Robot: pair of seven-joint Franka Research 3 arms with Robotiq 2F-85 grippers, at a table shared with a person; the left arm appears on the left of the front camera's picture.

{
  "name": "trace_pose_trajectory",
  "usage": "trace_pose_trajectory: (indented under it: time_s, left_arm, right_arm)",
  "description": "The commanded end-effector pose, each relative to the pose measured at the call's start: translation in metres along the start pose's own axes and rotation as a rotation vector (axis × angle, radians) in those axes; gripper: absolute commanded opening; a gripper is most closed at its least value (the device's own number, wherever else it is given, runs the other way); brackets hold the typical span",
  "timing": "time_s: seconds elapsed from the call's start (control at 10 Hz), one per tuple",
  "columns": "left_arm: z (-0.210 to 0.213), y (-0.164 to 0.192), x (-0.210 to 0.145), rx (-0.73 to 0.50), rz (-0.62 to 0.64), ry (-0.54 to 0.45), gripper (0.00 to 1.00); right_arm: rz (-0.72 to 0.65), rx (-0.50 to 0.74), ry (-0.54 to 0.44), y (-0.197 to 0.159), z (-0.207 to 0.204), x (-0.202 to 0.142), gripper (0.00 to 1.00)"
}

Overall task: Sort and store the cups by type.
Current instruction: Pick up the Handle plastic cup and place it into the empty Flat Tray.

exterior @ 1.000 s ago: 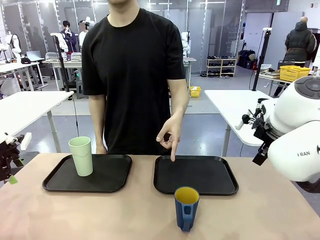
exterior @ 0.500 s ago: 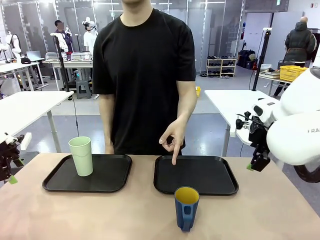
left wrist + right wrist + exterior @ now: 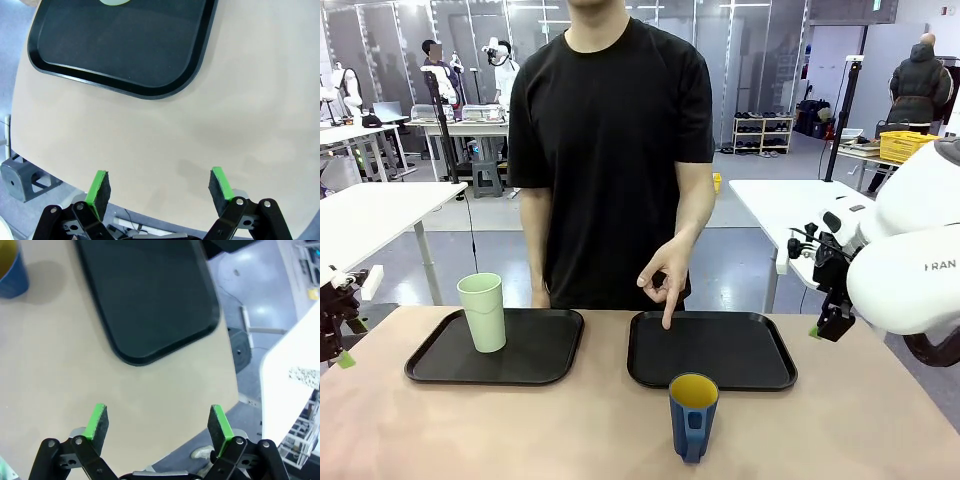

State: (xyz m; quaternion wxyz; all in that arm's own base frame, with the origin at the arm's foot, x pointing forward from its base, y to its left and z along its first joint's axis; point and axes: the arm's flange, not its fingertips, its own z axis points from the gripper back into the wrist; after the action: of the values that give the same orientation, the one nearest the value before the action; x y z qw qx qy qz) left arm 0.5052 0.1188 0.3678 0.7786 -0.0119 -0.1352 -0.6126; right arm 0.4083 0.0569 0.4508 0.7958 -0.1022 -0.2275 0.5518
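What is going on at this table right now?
Nothing is being held at the moment. A person across the table points a finger down at the right tray. The blue mug stands on the bare table just in front of that tray. The green cup stands on the left tray. The robot's left hand and right hand are both open and empty, near the table's side edges.
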Motion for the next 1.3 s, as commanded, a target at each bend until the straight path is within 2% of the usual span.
trace_pose_trajectory:
  time_s: [0.0,0.3,0.5,1.2]
  left_arm:
    - [0.001,0.000,0.000,0.014,-0.011,-0.020,1.00]
    - [0.001,0.000,0.000,0.014,-0.011,-0.020,1.00]
    - [0.001,0.000,0.000,0.014,-0.011,-0.020,1.00]
    - [0.001,0.000,0.000,0.014,-0.011,-0.020,1.00]
  right_arm:
    - [0.130,0.160,-0.035,0.027,0.001,-0.007,1.00]
    - [0.192,0.265,-0.018,0.065,-0.001,-0.015,1.00]
    - [0.224,0.298,-0.060,0.080,-0.011,-0.016,1.00]
    - [0.189,0.417,-0.544,0.120,-0.054,-0.051,1.00]
